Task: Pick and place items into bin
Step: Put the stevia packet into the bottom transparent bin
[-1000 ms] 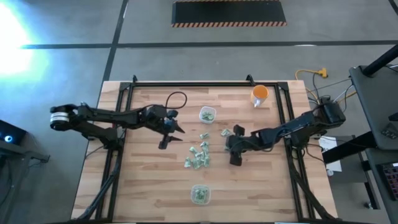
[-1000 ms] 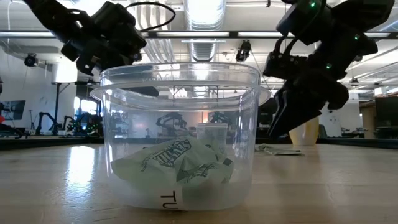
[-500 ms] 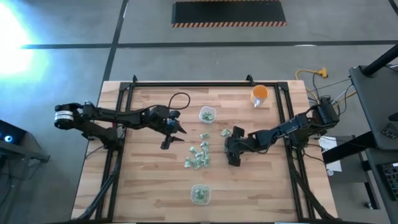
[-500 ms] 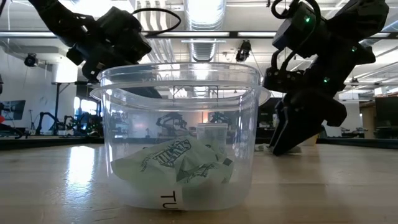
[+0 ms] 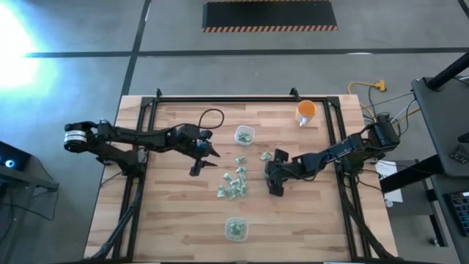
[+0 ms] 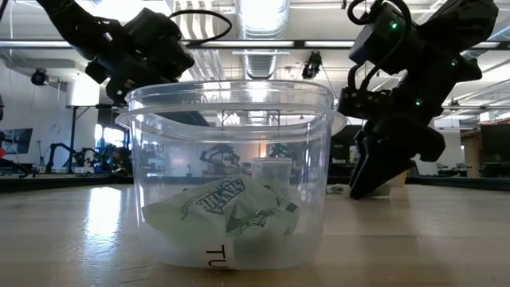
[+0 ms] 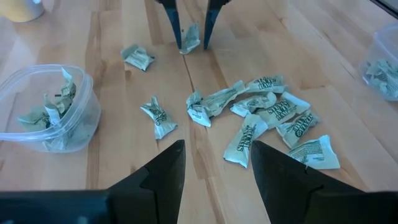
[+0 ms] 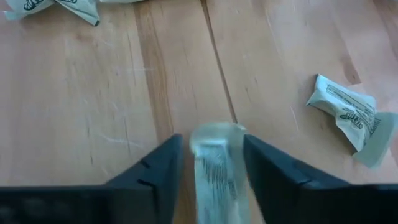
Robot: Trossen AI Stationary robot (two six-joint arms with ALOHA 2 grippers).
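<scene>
From above, the right gripper (image 5: 274, 188) sits at three o'clock from the loose items (image 5: 233, 183); the left gripper (image 5: 196, 167), open and empty, waits at nine. Right wrist: the fingers close on one wrapper (image 8: 216, 163) touching the table; so thin a pinch may slip before reaching the bin (image 5: 244, 135).

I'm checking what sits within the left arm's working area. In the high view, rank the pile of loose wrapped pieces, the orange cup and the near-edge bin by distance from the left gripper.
1. Pile of loose wrapped pieces, mid-table, toward the right arm from the left gripper.
2. Near-edge bin, at the table's front edge.
3. Orange cup, at the far right corner.
</scene>
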